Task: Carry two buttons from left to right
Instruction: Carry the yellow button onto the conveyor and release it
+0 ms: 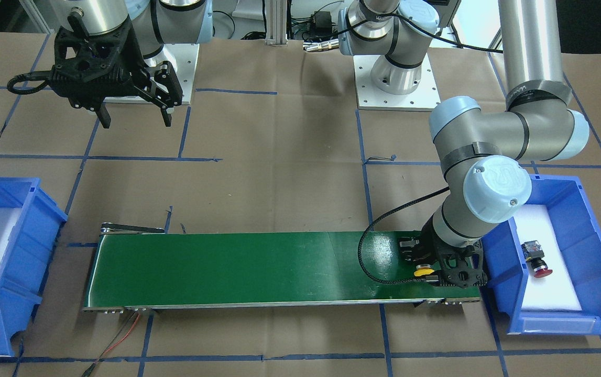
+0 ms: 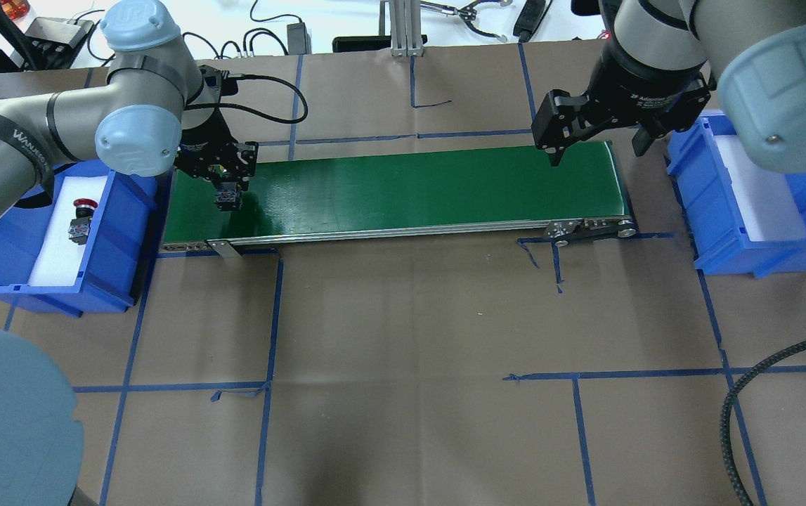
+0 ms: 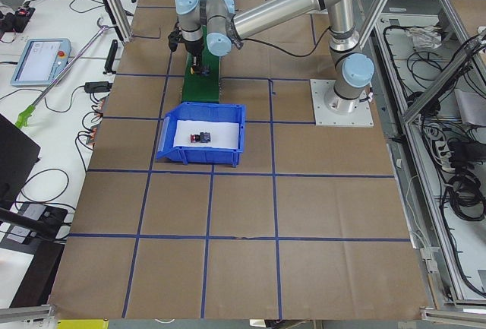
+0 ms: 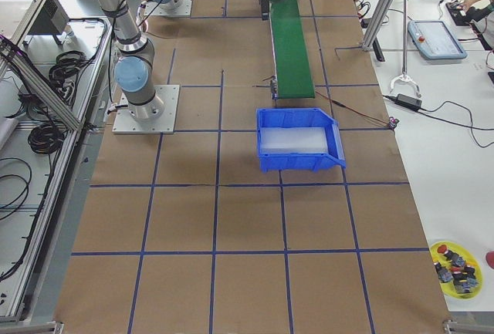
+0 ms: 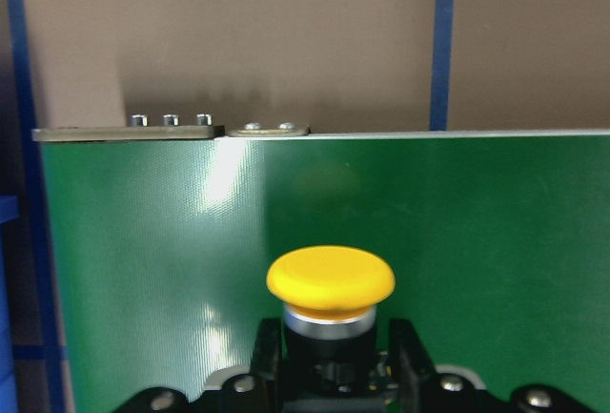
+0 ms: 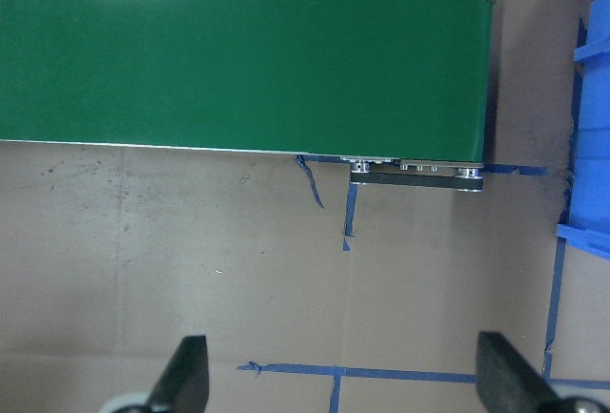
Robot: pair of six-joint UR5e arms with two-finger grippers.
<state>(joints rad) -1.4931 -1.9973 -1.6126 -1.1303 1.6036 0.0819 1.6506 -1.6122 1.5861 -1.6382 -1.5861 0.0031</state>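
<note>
At the robot's left we find the blue plastic bin with a white foam liner (image 2: pixel 37 299), in which the red mushroom-cap push button (image 2: pixel 81 219) lies on its side, clear of either arm. Just beside that bin, the left gripper (image 2: pixel 228 200) is clenched on the yellow mushroom-cap push button (image 5: pixel 330 284), its fingers (image 5: pixel 267 361) flanking the black collar, over the left end of the long green conveyor belt (image 2: pixel 410 190). The button's long axis lies across the belt, cap toward the operators' edge; we cannot tell whether it touches the surface. The relation that matters is that the button sits inside both belt edges. We therefore judge that a release here would put it on the belt, whose long axis runs toward the right gripper's side. That gripper hangs with jaws spread and empty above the table on the robot's side of the belt, near its right end, near the second blue bin (image 2: pixel 747 258), which holds only its white liner.
</note>
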